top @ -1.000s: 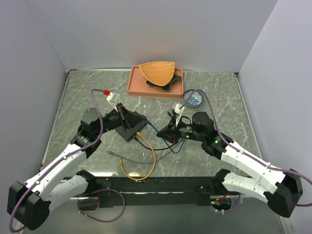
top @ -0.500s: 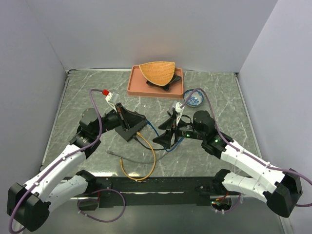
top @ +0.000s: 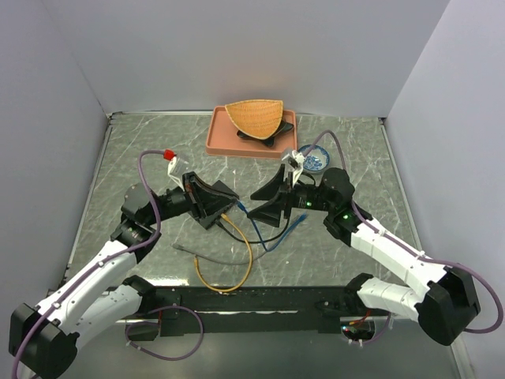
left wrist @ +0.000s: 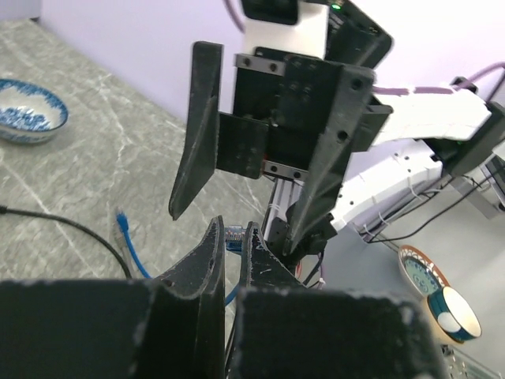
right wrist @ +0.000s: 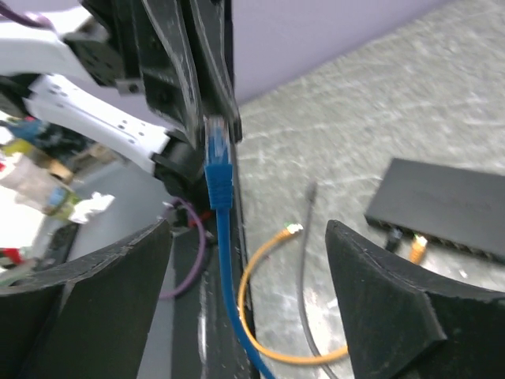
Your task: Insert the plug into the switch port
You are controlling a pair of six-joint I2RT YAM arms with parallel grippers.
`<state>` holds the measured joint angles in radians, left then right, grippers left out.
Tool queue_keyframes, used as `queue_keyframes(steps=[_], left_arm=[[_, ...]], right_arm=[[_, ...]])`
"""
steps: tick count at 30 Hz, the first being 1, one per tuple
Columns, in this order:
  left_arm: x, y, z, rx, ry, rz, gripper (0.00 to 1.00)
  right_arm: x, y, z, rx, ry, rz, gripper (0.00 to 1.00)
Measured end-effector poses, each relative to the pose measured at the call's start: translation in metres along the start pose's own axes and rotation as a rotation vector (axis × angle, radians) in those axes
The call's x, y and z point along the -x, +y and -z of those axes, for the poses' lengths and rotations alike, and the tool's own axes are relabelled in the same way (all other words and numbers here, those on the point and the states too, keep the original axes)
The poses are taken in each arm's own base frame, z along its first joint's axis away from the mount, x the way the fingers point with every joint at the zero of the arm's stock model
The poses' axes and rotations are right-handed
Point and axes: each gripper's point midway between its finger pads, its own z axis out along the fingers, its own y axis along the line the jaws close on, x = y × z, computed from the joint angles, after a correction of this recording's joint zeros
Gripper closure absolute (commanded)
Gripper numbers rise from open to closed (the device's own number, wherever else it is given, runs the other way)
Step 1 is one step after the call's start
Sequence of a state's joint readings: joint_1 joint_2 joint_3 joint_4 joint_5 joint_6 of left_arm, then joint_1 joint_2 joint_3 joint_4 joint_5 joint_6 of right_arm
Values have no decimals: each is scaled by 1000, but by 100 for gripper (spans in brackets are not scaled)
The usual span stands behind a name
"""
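Observation:
The blue plug (right wrist: 218,155) is pinched at the tips of my shut left gripper (left wrist: 234,227), its blue cable (right wrist: 225,268) hanging down from it. A sliver of that plug (left wrist: 233,238) shows between the left fingers. My right gripper (right wrist: 248,229) stands wide open facing it, with nothing between its fingers (left wrist: 199,134). The switch (right wrist: 442,212), a flat black box, lies on the table with an orange and a black cable in its sockets. In the top view my left gripper (top: 235,202) covers most of the switch (top: 209,218), and my right gripper (top: 254,209) is just right of it.
A pink tray (top: 222,136) holding a wicker basket (top: 254,117) stands at the back. A blue-patterned bowl (top: 316,161) sits right of it. Orange cable (top: 241,264), grey cable (top: 207,257) and black cable (top: 260,238) loop over the marble top in front of the switch.
My right gripper has opened, let go of the blue cable and drawn back up toward the bowl. The left gripper stays shut on the plug, shifted slightly.

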<state>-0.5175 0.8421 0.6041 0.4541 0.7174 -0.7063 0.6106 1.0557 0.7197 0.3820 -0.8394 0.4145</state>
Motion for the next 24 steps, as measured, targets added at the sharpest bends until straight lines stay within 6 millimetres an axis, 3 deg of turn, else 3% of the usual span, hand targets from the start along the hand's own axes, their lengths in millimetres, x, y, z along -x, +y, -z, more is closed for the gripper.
queue_keyframes(steps=[7,11,13,17,24], left_arm=[[0,-10,-1,-43,1,-26,99],[-1,-12,-2,-49,6,-27,99],[-2,-12,-2,-51,8,-29,99],[-3,-11,-3,-50,10,-28,99],[-6,-5,-6,-35,16,-23,99]], right_arm=[[3,7,-9,89,-7,-62,25],[0,6,-13,120,1,-102,44],[-1,7,-14,130,7,-121,46],[2,12,-14,151,0,-121,62],[3,15,-13,166,5,-130,72]])
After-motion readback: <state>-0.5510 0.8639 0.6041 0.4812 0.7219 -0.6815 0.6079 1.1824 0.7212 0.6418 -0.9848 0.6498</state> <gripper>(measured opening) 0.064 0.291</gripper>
